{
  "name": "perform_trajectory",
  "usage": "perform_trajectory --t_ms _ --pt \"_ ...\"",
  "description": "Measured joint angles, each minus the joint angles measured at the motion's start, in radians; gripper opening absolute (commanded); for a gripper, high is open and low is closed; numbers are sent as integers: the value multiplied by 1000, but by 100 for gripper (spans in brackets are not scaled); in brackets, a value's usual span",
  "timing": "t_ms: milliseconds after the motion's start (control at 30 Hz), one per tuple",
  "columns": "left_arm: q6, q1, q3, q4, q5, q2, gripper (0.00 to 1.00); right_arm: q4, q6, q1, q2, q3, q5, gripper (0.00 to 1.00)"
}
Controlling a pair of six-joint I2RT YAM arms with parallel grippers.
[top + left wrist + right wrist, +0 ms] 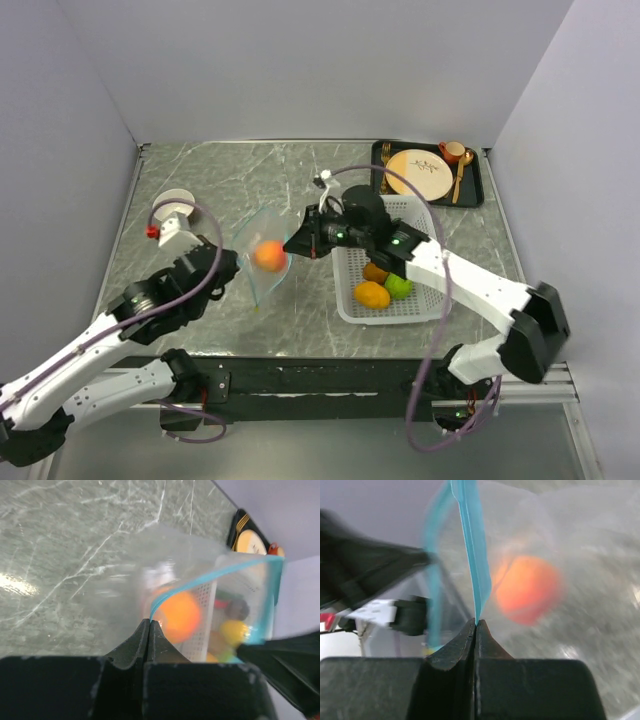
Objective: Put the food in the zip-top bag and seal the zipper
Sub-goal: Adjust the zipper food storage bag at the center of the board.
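1. My left gripper [240,272] [150,622]: black fingers clenched on the left edge of the clear, soft plastic zip-top bag [262,228], where its thin light blue-teal zipper [210,577] meets the tips.
2. The zip-top bag is held up between both grippers, mouth bowed open. One smooth orange round [268,256] of toy food lies inside.
3. My right gripper [295,243] [475,622]: black fingers pressed flat on the zipper, which rises straight from the tips.
4. Surface: glossy grey-green marbled table [200,170], with plain pale grey walls [300,60] around it.
5. Far left: a small white round object [175,205], detail unclear.
6. Right of the bag: a white mesh plastic basket [390,316] holding yellow [372,294], lime-green [398,286] and orange-brown [375,271] rounds, partly covered by my right arm.
7. Far right corner: a black rectangular tray [478,190] bearing a round tan plate [418,172].
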Motion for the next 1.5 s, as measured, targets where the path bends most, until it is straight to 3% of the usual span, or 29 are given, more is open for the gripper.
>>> perform_trajectory --t_ms 133,267,400,500,667,767,833,1133,1200,1267,1500 --pt "-10 0 16 -31 -9 -85 1 19 -25 27 -61 42 49 2" --pt "8 0 5 -2 -1 -211 1 -64 -66 50 87 182 105 2" --pt "7 0 11 -16 -15 -268 1 -109 -76 95 169 179 154 2" --pt "1 0 35 -77 -32 -228 1 -125 -74 118 169 173 161 2" --pt "-79 0 171 -255 -79 20 1 -35 -49 142 90 99 249 9" --pt "-91 0 180 -269 -83 116 1 -77 -51 132 82 134 248 11" --pt "-74 0 151 -239 -70 122 1 -94 -53 124 126 195 267 21" --pt "12 0 45 -61 -10 -3 1 -142 -6 1 180 85 334 28" --pt "16 0 46 -45 6 16 1 -142 3 -43 176 53 332 36" --pt "27 0 46 -19 29 41 1 -139 12 -78 161 16 328 63" --pt "39 0 50 29 68 164 1 -155 19 -113 92 -16 358 97"
